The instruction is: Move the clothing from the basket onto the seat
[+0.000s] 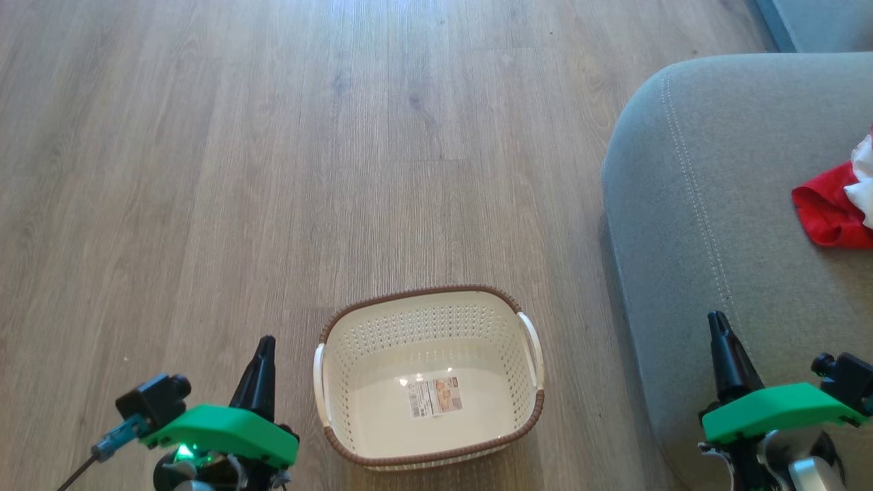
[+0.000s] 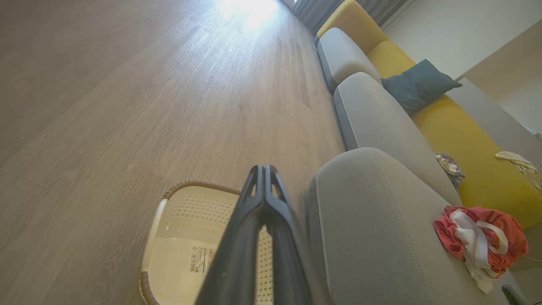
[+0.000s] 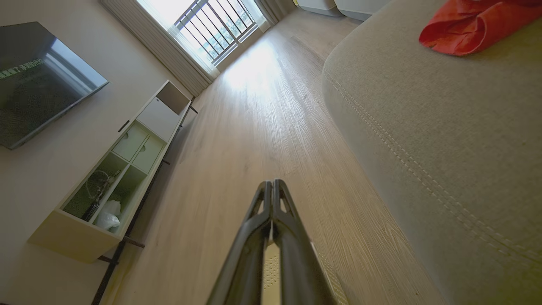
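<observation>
Head view, basket (image 1: 423, 324) upright, long axis left-right, clothing (image 1: 829, 208) on seat (image 1: 716, 204), both jaws pressed together

Before me the pale wood-plank floor (image 1: 204, 170) bears the cream basket (image 1: 423, 320), standing just beside the grey seat (image 1: 709, 225), and on that cushion the red and white clothing (image 1: 829, 208) lies bunched.

Sunlit living room with a pale wood-look floor (image 1: 273, 136).
A barred window (image 3: 216, 25) with pale curtains (image 3: 144, 38) throws glare across the boards; a wall-mounted television (image 3: 38, 80) shares its wall with a low open-shelved cabinet (image 3: 127, 161), and a grey-blue pillow (image 2: 417, 84) leans on a yellow sofa back (image 2: 474, 144).
</observation>
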`<state>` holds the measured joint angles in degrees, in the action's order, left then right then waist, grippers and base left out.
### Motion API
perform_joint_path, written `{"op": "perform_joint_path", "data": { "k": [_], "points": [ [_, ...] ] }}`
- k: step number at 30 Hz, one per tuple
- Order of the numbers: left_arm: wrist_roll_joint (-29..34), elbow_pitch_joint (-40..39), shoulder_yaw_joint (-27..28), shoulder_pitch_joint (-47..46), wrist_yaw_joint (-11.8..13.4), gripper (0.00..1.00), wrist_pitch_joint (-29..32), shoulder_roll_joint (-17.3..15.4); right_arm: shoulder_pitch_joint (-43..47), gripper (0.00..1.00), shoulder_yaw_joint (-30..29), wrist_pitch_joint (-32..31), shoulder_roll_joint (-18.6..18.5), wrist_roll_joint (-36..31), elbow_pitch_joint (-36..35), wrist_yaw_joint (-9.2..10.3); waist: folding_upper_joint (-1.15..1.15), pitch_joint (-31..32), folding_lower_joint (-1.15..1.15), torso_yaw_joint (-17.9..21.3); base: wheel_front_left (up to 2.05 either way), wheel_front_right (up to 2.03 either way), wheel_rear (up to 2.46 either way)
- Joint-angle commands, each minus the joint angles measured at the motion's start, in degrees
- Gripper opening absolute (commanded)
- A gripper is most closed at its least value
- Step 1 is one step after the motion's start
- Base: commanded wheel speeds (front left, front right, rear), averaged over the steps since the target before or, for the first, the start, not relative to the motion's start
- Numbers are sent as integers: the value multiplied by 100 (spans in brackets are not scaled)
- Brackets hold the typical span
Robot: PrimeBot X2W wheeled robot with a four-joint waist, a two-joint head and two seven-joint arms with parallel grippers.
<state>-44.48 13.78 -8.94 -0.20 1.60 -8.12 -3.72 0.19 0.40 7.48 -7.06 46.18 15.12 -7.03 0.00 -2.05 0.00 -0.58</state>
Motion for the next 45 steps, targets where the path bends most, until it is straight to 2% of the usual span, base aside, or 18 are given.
{"op": "perform_joint_path", "data": {
  "k": [1, 45],
  "points": [
    [-181, -155, 180, -326, -59, 0, 39, -70, -304, 0, -8, -44, -4, 183, -165, -19, 0, 4, 0, 1, 0, 0, 0],
    [-2936, -59, 816, -470, -546, 0, 737, -88, -490, 0, -341, -772, 194, 2766, -137, -34, 0, 109, 0, 34, 0, 0, 0]
  ]
}}
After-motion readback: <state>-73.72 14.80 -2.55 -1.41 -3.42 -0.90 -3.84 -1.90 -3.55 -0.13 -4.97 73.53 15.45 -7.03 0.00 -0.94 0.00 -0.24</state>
